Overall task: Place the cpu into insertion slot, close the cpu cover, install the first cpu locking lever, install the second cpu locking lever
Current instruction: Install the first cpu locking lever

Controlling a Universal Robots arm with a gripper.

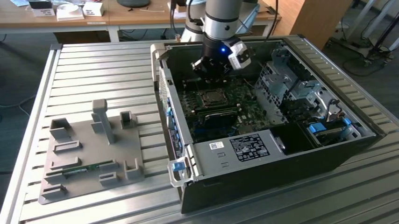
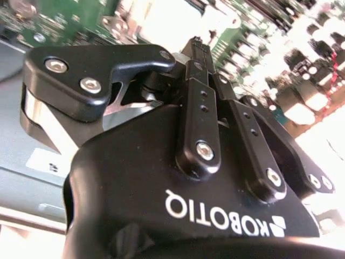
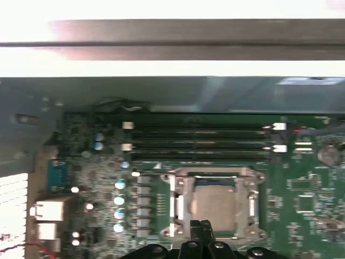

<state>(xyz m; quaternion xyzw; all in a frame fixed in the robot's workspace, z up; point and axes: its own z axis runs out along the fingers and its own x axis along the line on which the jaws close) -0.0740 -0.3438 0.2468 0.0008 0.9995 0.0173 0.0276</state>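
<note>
In the first wrist view the cpu (image 3: 215, 202) lies flat in the insertion slot (image 3: 173, 229) on the green board. The silver cpu cover (image 3: 178, 186) lies down around the chip, whose grey top shows through the cover's window. I cannot tell how the locking levers stand. My gripper (image 3: 201, 225) hovers at the near edge of the socket, shut with nothing between its fingers (image 2: 197, 54). In the exterior view the gripper (image 1: 212, 70) hangs inside the open computer case, just beyond the insertion slot (image 1: 214, 97).
Long black memory slots (image 3: 199, 143) run beside the socket. The case wall (image 1: 163, 93) rises at the exterior view's left, and a drive cage (image 1: 293, 88) stands at its right. A labelled metal box (image 1: 243, 147) fills the near end. A grey fixture plate (image 1: 93, 149) lies on the slatted table.
</note>
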